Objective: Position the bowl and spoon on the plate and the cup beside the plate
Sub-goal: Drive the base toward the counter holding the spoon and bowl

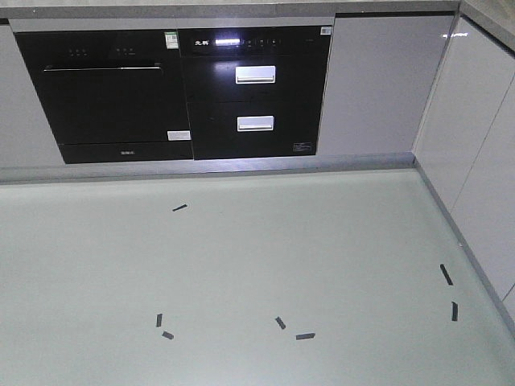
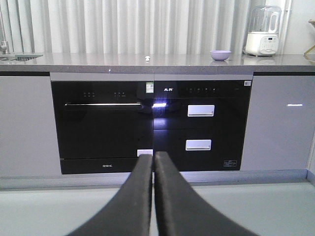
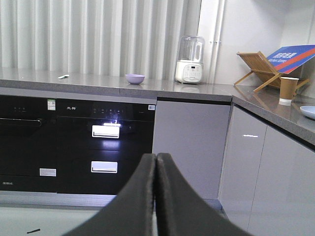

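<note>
Both the left gripper (image 2: 153, 157) and the right gripper (image 3: 156, 156) are pressed closed on nothing, low before the cabinets and well apart from every piece. On the grey counter (image 3: 98, 82), the lavender bowl (image 3: 135, 78) stands just left of the white blender (image 3: 190, 60) and the mint spoon (image 3: 63, 76) lies farther left, while the paper cup (image 3: 288, 90) and pale plate (image 3: 308, 111) sit well to the blender's right. All look light: the bowl probably slick, best pinched over its rim; the flat spoon by its handle; the crushable cup gently mid-wall.
</note>
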Tool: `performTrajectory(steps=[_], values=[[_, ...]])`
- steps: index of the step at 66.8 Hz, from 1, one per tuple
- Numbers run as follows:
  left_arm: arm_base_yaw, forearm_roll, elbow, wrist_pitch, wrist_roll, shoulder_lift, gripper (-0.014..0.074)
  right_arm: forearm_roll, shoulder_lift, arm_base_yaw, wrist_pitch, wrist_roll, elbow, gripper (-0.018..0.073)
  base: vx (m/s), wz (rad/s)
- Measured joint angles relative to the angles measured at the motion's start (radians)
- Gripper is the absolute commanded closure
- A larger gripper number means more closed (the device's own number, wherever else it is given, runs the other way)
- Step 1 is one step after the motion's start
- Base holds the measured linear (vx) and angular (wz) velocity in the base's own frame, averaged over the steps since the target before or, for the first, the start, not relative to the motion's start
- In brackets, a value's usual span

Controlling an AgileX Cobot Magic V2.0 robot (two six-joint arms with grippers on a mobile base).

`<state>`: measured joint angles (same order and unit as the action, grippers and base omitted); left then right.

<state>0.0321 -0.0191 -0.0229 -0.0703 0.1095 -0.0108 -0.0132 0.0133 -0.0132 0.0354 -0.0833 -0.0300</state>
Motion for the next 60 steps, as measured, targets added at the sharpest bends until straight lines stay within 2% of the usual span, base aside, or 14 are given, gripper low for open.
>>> performTrajectory(steps=[60], values=[[0.000,0.000,0.000,0.000,0.000,0.000,0.0603,0.000,0.000,0.000,0.000,0.000,0.000,0.0570,0.00,0.00]])
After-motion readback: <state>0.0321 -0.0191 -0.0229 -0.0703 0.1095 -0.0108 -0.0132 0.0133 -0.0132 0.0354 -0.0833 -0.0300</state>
